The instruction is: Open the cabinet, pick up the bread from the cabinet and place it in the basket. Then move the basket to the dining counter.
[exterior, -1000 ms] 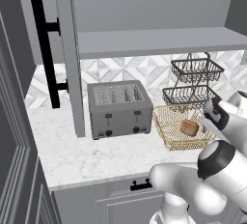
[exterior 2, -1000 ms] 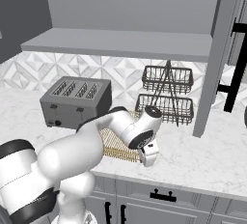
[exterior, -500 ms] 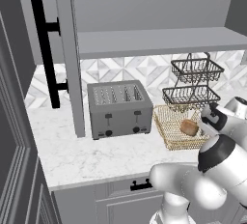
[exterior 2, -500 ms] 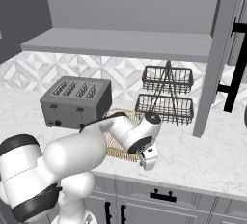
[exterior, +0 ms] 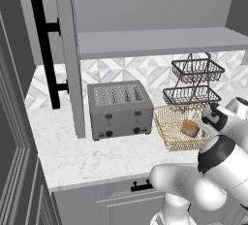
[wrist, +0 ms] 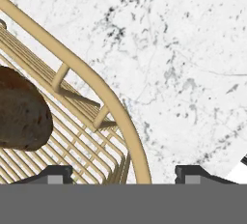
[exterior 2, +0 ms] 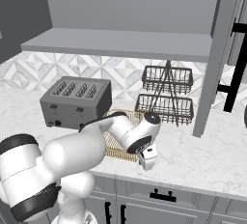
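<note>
The cabinet door stands swung open at the far left of the left base view, its black bar handle facing out and the grey shelf bare. Next along the marble worktop sits the toaster, then the basket just beside it, with the bread lying inside near its right end. Behind stands the two-tier wire rack. In the hand view the gripper hangs spread apart and holding nothing, straddling the basket's rim (one tip over the mesh, the other over bare marble), with the bread at the left.
</note>
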